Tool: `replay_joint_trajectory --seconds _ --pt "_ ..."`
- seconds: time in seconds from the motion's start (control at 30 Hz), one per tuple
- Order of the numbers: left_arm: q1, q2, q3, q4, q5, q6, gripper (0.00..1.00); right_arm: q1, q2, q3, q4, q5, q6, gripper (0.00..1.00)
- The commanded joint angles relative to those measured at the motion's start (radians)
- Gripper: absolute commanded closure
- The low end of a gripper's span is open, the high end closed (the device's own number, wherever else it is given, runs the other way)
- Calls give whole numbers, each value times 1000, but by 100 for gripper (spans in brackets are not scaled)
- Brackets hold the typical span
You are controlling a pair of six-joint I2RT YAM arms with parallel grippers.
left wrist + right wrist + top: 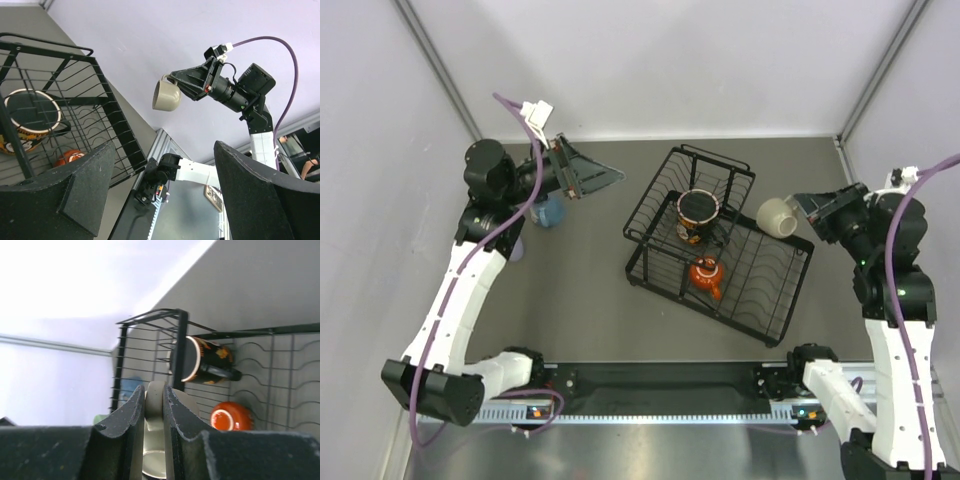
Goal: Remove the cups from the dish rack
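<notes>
— From above, our left gripper [603, 178] hangs spread and empty near the glossy blue mug [549, 212]. Rightward, the black wire dish rack [772, 290] holds the large red-and-black patterned mug [699, 212] and the squat orange cup [705, 272].

— All our views show the right gripper [152, 396] pinching the smooth beige mug [156, 457] by its wall, raised beside the rack.

Dark grey table [580, 310] enclosed by pale walls [670, 60], aluminium rail [660, 412] along its near edge
</notes>
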Motion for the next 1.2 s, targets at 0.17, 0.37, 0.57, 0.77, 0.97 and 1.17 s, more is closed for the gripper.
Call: replay_joint_trajectory --seconds 0.17,0.37,0.57,0.77,0.97,1.17 --pt "-55 73 51 225 55 -76 20 -12 -19 8 270 -166 166 100" --pt "-139 137 74 294 52 -115 21 -9 -16 -99 576 -292 287 100" --pt "-256 208 94 379 33 -147 25 11 12 -165 687 -338 331 100" --pt "-357 282 140 380 -5 -118 27 17 24 -224 818 -376 397 100" --pt "-429 372 188 380 -30 -90 28 56 27 -248 867 -395 429 100" --pt "-469 418 212 380 -44 -75 28 71 13 -282 896 -412 453 100"
